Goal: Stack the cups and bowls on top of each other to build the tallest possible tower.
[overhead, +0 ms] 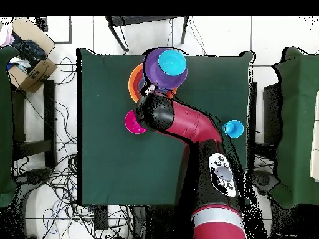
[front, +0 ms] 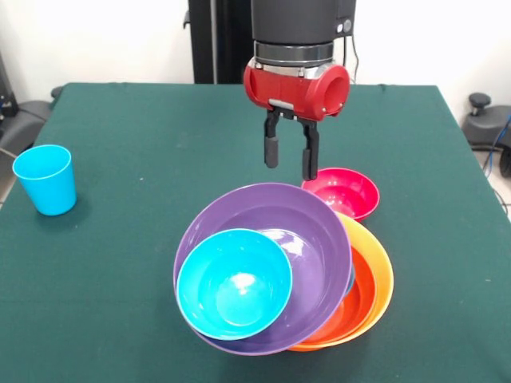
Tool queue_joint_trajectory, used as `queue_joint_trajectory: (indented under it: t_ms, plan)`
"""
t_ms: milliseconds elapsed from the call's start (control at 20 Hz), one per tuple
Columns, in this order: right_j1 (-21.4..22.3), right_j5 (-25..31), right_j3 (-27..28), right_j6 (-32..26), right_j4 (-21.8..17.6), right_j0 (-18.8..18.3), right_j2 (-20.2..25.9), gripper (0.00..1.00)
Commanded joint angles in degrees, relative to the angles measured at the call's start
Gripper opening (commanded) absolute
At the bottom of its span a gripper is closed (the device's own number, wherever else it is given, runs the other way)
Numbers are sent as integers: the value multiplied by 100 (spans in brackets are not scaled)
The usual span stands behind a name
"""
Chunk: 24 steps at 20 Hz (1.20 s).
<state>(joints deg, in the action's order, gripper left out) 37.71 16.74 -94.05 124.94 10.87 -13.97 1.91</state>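
Tower half built. The pincer (front: pixel 290 163) hung empty, jaws wide open, above the far rim of the tower (front: pixel 279 271). Directly below and in front of it lay the pile so far: an orange bowl (front: pixel 382 281) at the bottom, a red-orange bowl (front: pixel 359 297) nested in it, a purple bowl (front: pixel 307 227) tilted on those, and a blue bowl (front: pixel 233 283) resting in the purple one toward the front. A sliver of another blue rim seemed to show between purple and red-orange; too little was visible to be sure.

Left to place, by this reading: the pink bowl (front: pixel 342 191), on the cloth just beside the pincer's tips and touching or nearly touching the orange rim, and the blue cup (front: pixel 45 179), upright and well apart from the pincer, near a table edge.

A green cup and any further bowls could not be found. In the overhead view the arm (overhead: pixel 187 124) covered part of the pile and the pincer itself.
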Motion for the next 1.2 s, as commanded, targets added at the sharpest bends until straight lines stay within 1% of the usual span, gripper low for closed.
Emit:
queue_joint_trajectory:
  t_ms: [50,550,1050,1200]
  plan:
    - [-430,-393,-470,219,-434,12,617,100]
    - [-660,-573,-354,305,-365,72,723,100]
    - [-762,-688,-326,392,-322,169,748,100]
    - [-758,-615,-301,343,-338,172,752,100]
